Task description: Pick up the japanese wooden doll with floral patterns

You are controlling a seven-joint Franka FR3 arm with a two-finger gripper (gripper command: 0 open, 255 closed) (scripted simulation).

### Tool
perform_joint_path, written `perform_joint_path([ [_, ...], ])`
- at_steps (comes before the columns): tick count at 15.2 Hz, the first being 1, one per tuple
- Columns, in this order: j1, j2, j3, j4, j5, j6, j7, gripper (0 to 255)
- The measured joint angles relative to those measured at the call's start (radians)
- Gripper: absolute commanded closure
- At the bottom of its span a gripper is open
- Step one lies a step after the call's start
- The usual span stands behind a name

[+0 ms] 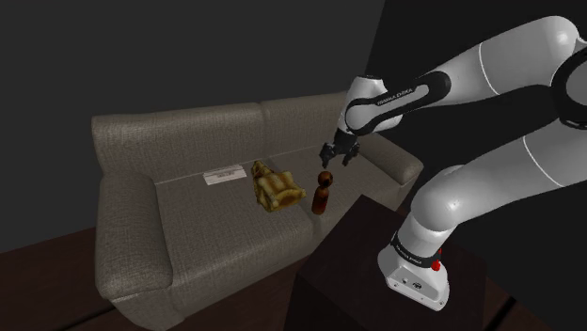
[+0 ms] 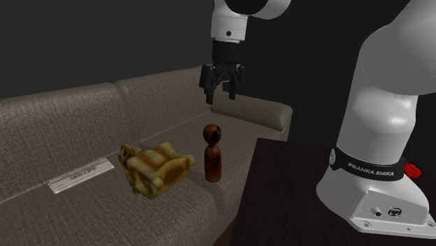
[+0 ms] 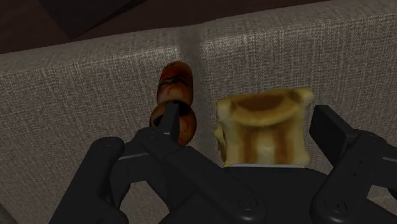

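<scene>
A small brown doll (image 1: 322, 193) with a round head and a patterned body stands upright on the sofa's seat, near its front edge. My gripper (image 1: 340, 153) hangs open in the air above it and a little to the shoulder view's right, holding nothing. From the second exterior view the doll (image 2: 212, 154) sits below the open gripper (image 2: 221, 94), well apart from it. In the wrist view the doll (image 3: 175, 105) shows beside one of my fingers (image 3: 169, 121), partly behind it; my gripper (image 3: 248, 121) is spread wide.
A tan carved object (image 1: 275, 185) (image 2: 155, 166) (image 3: 264, 127) lies right next to the doll. A flat white item (image 1: 223, 176) (image 2: 80, 176) rests farther back on the seat. The grey sofa (image 1: 169, 226) has an armrest (image 2: 255, 112) behind the gripper. My dark stand (image 2: 286, 189) abuts the sofa's front.
</scene>
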Motion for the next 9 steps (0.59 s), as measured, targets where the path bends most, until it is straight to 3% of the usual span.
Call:
perform_joint_path([
  [5,-0.013,0.211,-0.057,-0.008,0.058,0.280,-0.008,0],
  [7,0.006,0.318,-0.096,0.007,0.122,0.395,-0.047,0],
  [9,0.044,0.413,-0.137,0.031,0.239,0.488,-0.123,0],
])
